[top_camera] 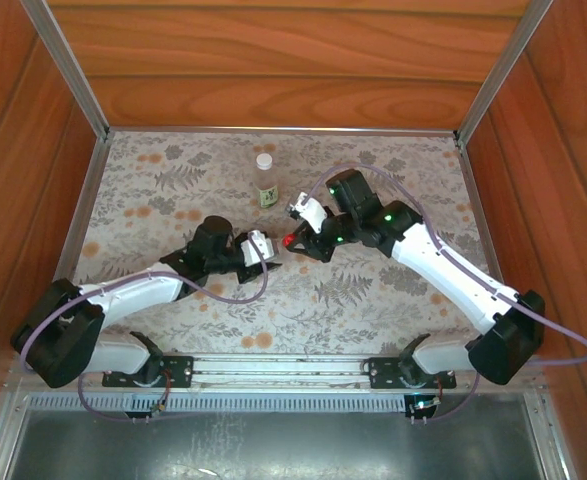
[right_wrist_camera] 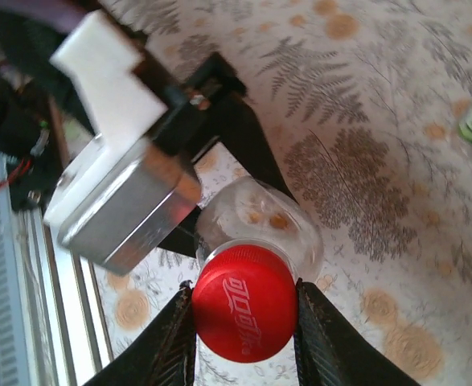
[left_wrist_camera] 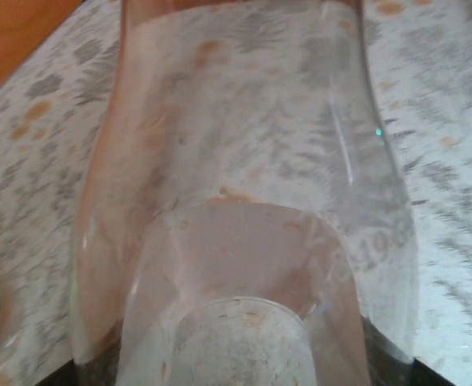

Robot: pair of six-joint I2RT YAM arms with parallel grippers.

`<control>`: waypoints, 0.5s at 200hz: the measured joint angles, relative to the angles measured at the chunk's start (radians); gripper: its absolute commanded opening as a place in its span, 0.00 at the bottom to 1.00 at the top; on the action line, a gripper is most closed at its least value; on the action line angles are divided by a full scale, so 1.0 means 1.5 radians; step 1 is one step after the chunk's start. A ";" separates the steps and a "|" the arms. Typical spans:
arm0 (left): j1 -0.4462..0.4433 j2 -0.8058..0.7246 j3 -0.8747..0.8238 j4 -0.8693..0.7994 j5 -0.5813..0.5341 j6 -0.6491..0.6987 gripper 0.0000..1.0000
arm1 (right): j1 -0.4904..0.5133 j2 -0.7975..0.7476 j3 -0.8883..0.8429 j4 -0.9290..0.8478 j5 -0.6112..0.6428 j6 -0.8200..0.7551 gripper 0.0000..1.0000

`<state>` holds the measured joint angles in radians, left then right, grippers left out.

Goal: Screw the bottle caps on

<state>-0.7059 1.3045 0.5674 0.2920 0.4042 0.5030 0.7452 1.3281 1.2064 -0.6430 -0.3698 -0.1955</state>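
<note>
Right gripper (right_wrist_camera: 244, 291) pinches red cap (right_wrist_camera: 244, 312) against clear bottle (right_wrist_camera: 256, 213), clasped in left gripper (top_camera: 268, 248). Misaligned axes could cross-thread the cap.

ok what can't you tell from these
Right wrist: whether the red cap sits on the threads of the clear bottle; the cap covers the neck.
Left wrist: where the left gripper pinches that bottle; its close, blurred body blocks the fingers.
Top: print on the labelled bottle, too small.

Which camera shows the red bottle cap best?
Right wrist view: the red cap sits large between the fingers of the right gripper, against the clear bottle. Top external view gives it as a tiny red speck.
</note>
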 measured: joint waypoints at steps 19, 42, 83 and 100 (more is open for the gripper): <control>-0.021 -0.008 -0.002 0.005 -0.078 0.009 0.46 | 0.015 -0.007 -0.004 0.008 0.056 0.125 0.00; -0.048 -0.013 -0.002 0.016 -0.156 0.023 0.46 | 0.026 -0.013 0.001 -0.003 0.115 0.287 0.00; -0.072 -0.013 -0.009 0.034 -0.221 0.037 0.46 | 0.032 -0.014 0.005 -0.015 0.140 0.446 0.30; -0.070 -0.016 -0.016 0.049 -0.216 0.035 0.46 | 0.032 -0.020 0.004 -0.012 0.138 0.420 0.42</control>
<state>-0.8112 1.2800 0.5438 0.3653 0.0807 0.5560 0.7929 1.2980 1.2129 -0.6609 -0.1631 0.4347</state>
